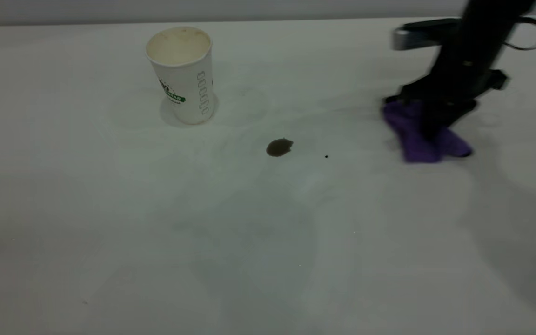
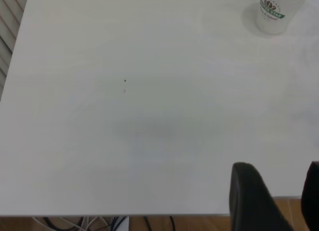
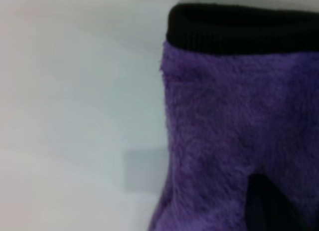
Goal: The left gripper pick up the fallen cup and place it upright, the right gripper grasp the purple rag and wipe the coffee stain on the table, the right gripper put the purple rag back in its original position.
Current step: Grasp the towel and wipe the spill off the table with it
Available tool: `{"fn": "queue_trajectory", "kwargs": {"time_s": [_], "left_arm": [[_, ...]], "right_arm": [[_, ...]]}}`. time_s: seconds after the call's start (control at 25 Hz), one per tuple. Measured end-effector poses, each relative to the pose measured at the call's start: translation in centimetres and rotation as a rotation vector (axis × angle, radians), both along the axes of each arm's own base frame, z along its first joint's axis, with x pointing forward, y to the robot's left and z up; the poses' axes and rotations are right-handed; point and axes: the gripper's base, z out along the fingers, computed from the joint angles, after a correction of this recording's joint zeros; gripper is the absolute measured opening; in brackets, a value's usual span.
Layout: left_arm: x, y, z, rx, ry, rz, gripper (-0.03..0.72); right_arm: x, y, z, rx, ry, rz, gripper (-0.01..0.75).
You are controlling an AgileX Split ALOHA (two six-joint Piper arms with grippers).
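Note:
The cup [image 1: 182,74] stands upright left of centre, toward the back of the table [image 1: 110,232], mouth up; it also shows in the left wrist view [image 2: 276,11]. The coffee stain [image 1: 279,147] is a dark brown blot near the table's middle, right of and nearer than the cup. My right gripper [image 1: 435,125] is at the far right, shut on the bunched purple rag [image 1: 417,139], whose lower end hangs at the table, well to the right of the stain. The rag fills about the right half of the right wrist view [image 3: 224,131]. My left gripper [image 2: 294,193] is open and empty over the table's edge, far from the cup.
A tiny black speck [image 1: 326,157] lies between the stain and the rag. In the left wrist view the table's edge [image 2: 149,214] shows, with wooden floor and cables beyond it. The wall runs along the table's far side.

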Motion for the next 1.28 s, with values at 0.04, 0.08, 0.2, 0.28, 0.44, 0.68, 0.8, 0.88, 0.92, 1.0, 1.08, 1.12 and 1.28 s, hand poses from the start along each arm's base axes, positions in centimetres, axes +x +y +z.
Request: {"fn": "queue_trajectory", "kwargs": {"time_s": [0.04,0.08,0.2,0.28,0.44,0.68,0.8,0.88,0.92,1.0,1.08,1.12,1.28], "left_arm": [[0.0,0.0,0.0,0.000,0.000,0.000,0.316],[0.0,0.0,0.0,0.000,0.000,0.000,0.316],[0.0,0.0,0.0,0.000,0.000,0.000,0.316],[0.0,0.0,0.0,0.000,0.000,0.000,0.316],[0.0,0.0,0.0,0.000,0.000,0.000,0.316],[0.0,0.0,0.0,0.000,0.000,0.000,0.316],[0.0,0.0,0.0,0.000,0.000,0.000,0.316],[0.0,0.0,0.0,0.000,0.000,0.000,0.316],[0.0,0.0,0.0,0.000,0.000,0.000,0.316],[0.0,0.0,0.0,0.000,0.000,0.000,0.316],[0.0,0.0,0.0,0.000,0.000,0.000,0.316],[0.0,0.0,0.0,0.000,0.000,0.000,0.316],[0.0,0.0,0.0,0.000,0.000,0.000,0.316]], "right_arm": [[0.3,1.2,0.5,0.008,0.000,0.027,0.061],[0.3,2.7,1.0,0.012,0.001,0.062,0.061],[0.6,7.0,3.0,0.030,-0.027,0.155,0.061],[0.4,9.8,3.9,0.042,-0.055,0.211,0.061],[-1.3,14.5,4.3,0.055,-0.064,0.293,0.061],[-5.0,19.9,2.1,0.056,-0.036,0.368,0.061],[-5.9,21.3,0.5,0.063,-0.051,0.366,0.061],[-6.0,21.5,-0.5,0.067,-0.064,0.343,0.061],[-5.9,21.4,-0.8,0.069,-0.064,0.327,0.061],[-5.4,21.0,-1.0,0.072,-0.067,0.287,0.061],[-4.6,20.2,-1.1,0.074,-0.074,0.227,0.061],[-4.0,19.5,-1.1,0.071,-0.080,0.199,0.061],[-1.2,15.3,-1.1,0.030,-0.094,0.060,0.061]]}}
